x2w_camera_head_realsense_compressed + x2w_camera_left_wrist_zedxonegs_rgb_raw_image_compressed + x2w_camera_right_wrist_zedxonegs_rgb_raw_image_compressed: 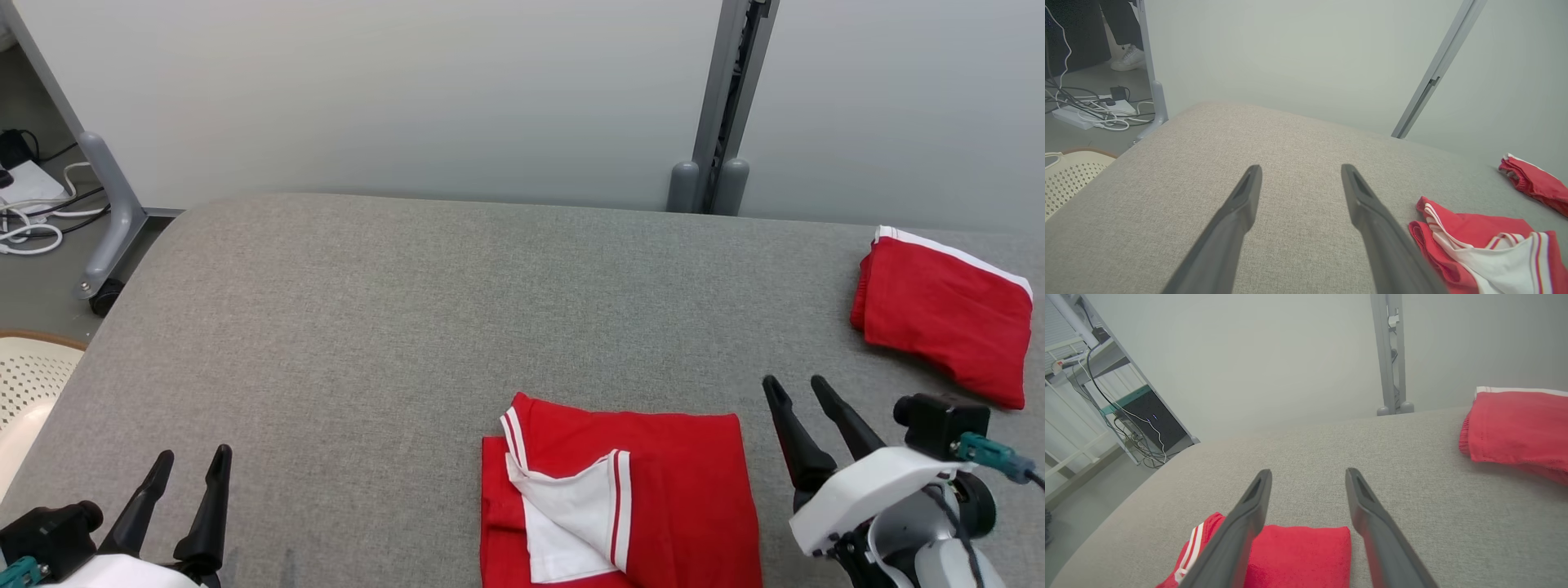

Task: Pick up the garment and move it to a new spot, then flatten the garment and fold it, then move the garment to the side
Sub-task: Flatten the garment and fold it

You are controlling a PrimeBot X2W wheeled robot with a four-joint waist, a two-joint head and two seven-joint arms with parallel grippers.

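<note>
**Left gripper** (193, 457): lower left of the head view, held well above the bare grey cloth, fingers pointing toward the far wall. Jaws spread wide with nothing between them; its wrist view (1301, 169) shows plain table fabric in the gap.

**Right gripper** (796, 385): lower right of the head view, fingers angled up and slightly left. Jaws spread and holding nothing (1308, 473). The left finger crosses in front of the garment's edge in its wrist view; contact cannot be told.

**Red garment** (637, 498): folded, with white trim and a white panel turned out. It lies flat at the near middle of the table (392, 310), just left of the right gripper and well apart from the left one. Also seen at (1470, 228) and (1298, 547).

**Second red piece** (947, 314): folded, white-edged, at the far right of the table, apart from the first.

**Pale perforated basket** (28, 384): beside the table's left edge, on the floor side. Its contents cannot be made out.
</note>
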